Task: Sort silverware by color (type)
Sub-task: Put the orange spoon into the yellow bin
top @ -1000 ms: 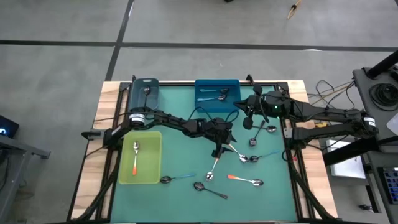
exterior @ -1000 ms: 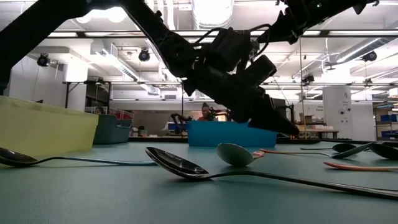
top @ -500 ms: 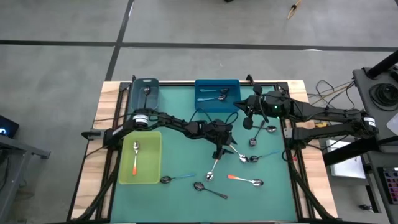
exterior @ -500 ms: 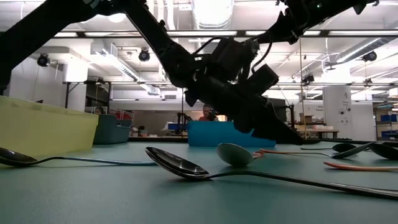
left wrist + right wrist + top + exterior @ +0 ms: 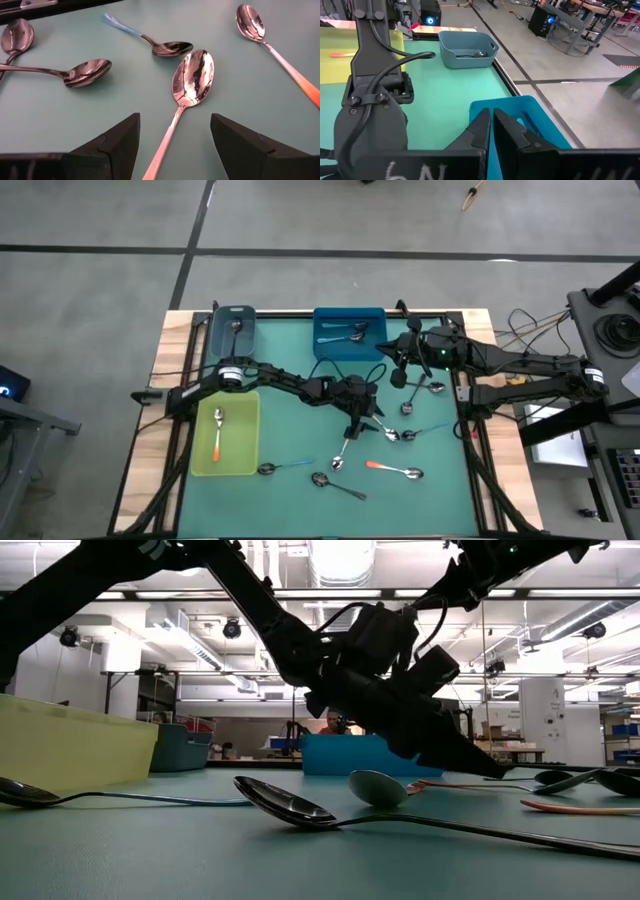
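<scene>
A: What is seen toward the left?
B: The left gripper (image 5: 352, 427) is held low, jaws apart, astride an orange-handled spoon (image 5: 189, 90) mid-mat.
A: And rightward?
B: The right gripper (image 5: 396, 370) is poised beside the blue bin (image 5: 349, 333), jaws together, empty.

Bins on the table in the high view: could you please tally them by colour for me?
Yellow-green bin: 1
Grey-blue bin: 1
Blue bin: 1
Total: 3
</scene>
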Controlling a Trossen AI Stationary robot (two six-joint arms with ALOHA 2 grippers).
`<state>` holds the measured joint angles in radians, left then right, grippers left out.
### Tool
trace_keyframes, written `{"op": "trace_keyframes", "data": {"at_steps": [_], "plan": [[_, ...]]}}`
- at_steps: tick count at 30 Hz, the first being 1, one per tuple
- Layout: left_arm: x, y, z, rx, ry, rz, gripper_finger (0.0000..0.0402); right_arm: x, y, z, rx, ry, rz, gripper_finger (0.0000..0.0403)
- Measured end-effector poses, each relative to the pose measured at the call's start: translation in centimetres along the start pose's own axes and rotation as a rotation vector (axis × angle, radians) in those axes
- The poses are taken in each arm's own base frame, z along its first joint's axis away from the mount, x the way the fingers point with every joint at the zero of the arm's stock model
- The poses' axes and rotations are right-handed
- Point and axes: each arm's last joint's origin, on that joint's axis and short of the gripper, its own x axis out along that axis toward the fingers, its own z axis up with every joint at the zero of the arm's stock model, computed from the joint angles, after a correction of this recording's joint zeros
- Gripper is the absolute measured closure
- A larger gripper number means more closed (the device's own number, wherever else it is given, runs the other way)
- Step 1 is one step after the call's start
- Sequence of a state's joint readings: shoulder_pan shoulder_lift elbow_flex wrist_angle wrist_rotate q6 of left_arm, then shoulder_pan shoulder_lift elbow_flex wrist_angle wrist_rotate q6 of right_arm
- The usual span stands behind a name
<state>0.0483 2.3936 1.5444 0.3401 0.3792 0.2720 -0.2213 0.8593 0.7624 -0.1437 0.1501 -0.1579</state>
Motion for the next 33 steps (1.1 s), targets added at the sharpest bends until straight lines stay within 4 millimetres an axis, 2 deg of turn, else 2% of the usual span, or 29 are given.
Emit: {"op": "trace_keyframes", "data": {"at_steps": [12,33], "plan": [[1.0,-0.1,-1.8,-0.020,0.013,-0.014,0.0186,0.0,0.0,0.0,0.000,0.000,0.000,0.0390],[1.0,-0.1,-2.0,-0.030,0.024,-0.004,0.0324,0.0,0.0,0.0,-0.003,0.001,0.000,0.0390]]}}
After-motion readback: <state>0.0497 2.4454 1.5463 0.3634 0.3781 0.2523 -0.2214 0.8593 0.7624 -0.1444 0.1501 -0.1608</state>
